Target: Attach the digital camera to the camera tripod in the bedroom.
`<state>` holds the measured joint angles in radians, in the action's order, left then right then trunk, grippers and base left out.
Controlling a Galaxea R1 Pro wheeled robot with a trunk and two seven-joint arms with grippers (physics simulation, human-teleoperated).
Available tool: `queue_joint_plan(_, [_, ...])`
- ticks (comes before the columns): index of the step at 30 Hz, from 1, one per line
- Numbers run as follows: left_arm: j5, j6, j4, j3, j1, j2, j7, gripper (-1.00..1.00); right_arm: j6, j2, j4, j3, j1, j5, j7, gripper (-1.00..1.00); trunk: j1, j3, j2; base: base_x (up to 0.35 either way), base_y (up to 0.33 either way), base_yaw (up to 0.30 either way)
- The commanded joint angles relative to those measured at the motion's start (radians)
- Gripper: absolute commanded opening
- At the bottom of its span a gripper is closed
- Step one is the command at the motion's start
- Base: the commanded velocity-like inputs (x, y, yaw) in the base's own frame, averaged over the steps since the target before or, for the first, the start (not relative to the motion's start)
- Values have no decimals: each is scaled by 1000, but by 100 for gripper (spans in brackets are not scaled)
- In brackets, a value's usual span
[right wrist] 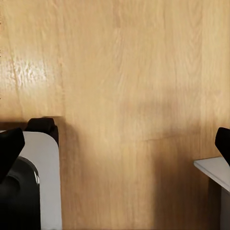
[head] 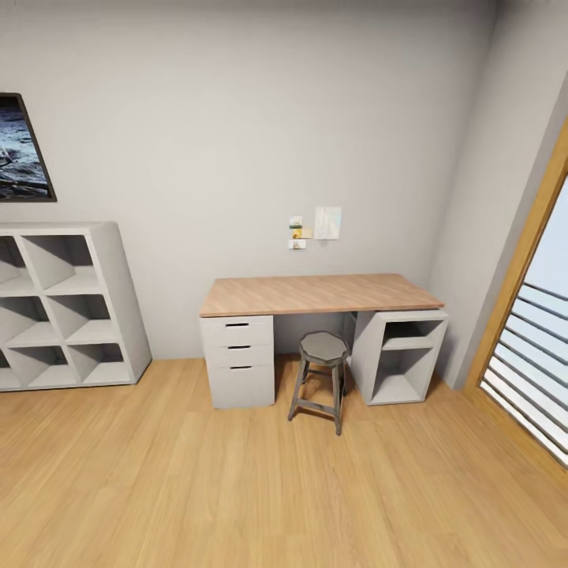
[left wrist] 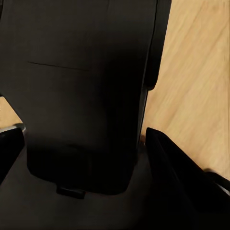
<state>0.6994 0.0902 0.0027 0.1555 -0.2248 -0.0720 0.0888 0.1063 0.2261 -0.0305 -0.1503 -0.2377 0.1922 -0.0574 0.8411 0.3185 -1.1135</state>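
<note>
Spanning the bedroom, a light wood plank floor [head: 237,473] meets pale grey walls; white cube shelving [head: 67,308], its visible compartments bare, stands left of a wood-topped desk [head: 315,293] with white drawers, an open shelf unit and a grey metal stool [head: 322,379]. Over the planks, the right gripper [right wrist: 117,143] is spread wide; the left gripper [left wrist: 86,143] holds a dark object between its fingers.
</note>
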Motion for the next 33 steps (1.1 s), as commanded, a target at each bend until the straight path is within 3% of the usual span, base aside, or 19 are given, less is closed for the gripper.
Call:
queue_joint_plan(1, [0,3,0,9,-1,-1,4,-100,6,0,-3,-9,-1,9,-2,100,0,1,-1,0,0,0])
queue_joint_plan(15, [-12,10,0,9,-1,-5,8,-100,6,1,-3,-9,-1,9,-2,100,0,1,-1,-144,-124,0])
queue_joint_plan(26, [-12,10,0,9,-1,-5,8,-100,1,-5,-3,-8,-1,9,-3,100,0,1,-1,-41,-17,0])
queue_joint_plan(33, [-11,10,0,9,-1,-5,15,-100,1,-5,-3,-8,-1,9,-3,100,0,1,-1,-297,0,0])
